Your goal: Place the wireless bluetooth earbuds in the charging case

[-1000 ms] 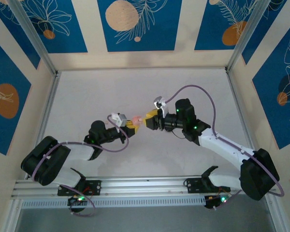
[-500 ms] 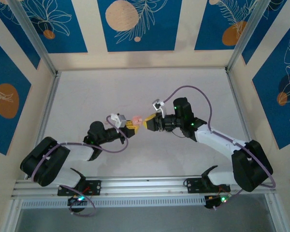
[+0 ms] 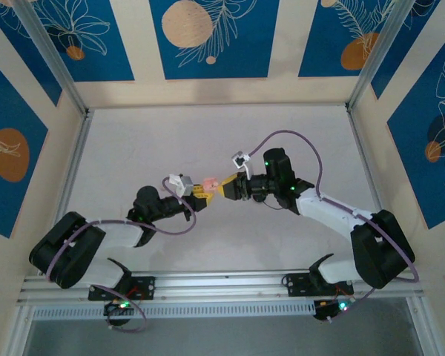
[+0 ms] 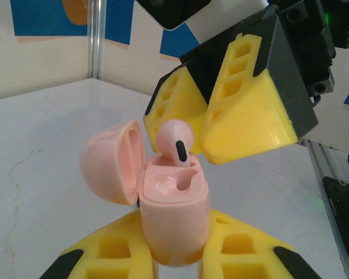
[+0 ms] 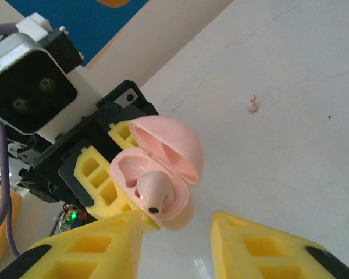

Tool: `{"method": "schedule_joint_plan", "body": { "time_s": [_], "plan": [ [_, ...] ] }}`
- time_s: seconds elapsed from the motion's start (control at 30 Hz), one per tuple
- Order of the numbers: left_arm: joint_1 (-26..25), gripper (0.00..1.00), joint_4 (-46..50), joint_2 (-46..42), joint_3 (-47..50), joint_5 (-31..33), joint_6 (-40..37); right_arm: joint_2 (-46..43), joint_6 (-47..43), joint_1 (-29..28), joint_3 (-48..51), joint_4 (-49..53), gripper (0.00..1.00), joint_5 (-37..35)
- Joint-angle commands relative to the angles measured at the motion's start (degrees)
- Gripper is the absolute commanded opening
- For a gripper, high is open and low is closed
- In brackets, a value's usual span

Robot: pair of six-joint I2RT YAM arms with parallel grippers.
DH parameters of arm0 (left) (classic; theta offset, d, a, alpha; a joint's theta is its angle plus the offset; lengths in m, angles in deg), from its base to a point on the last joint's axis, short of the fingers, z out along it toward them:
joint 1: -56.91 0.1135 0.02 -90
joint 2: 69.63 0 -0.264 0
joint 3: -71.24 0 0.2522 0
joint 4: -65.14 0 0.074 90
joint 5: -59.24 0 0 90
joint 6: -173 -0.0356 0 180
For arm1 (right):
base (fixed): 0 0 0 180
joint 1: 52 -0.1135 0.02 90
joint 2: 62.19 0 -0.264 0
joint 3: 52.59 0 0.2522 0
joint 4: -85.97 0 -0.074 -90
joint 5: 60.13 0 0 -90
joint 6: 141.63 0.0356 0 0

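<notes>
The pink charging case has its lid swung open, and my left gripper is shut on its body and holds it upright. One pink earbud with a black mark stands in the far slot. The near slot is bare. My right gripper is open, its yellow fingers close beside the earbud without clamping it. From above, the case sits between the left gripper and the right gripper at mid-table. A tiny pale pinkish piece, perhaps the other earbud, lies on the table.
The pale table is ringed by an aluminium frame and patterned walls. The arm bases sit on a rail at the near edge. A purple cable loops over the right arm.
The right arm has swung its wrist a little toward the case and its jaws have narrowed slightly. The left gripper and case have stayed put.
</notes>
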Motion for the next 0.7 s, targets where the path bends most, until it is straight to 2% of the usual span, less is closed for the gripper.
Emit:
{"method": "schedule_joint_plan", "body": {
  "time_s": [0.0, 0.13, 0.3, 0.67],
  "plan": [
    [-0.32, 0.12, -2.17, -1.17, 0.21, -1.96, -0.51, 0.61, 0.73, 0.50, -1.84, -0.33, 0.33, -0.20],
    [-0.37, 0.12, -2.17, -1.25, 0.31, -2.14, -0.44, 0.96, 1.33, 1.16, -1.76, -0.47, 0.34, -0.09],
    [-0.37, 0.12, -1.73, -1.38, 0.31, -2.01, -0.75, 0.61, 1.54, 1.60, -1.36, -1.45, 0.40, 0.70],
    [-0.31, 0.12, -0.91, -1.95, 0.58, -1.99, -1.17, -2.26, 2.14, 1.87, -0.48, -5.18, 0.42, 2.92]
  ]
}}
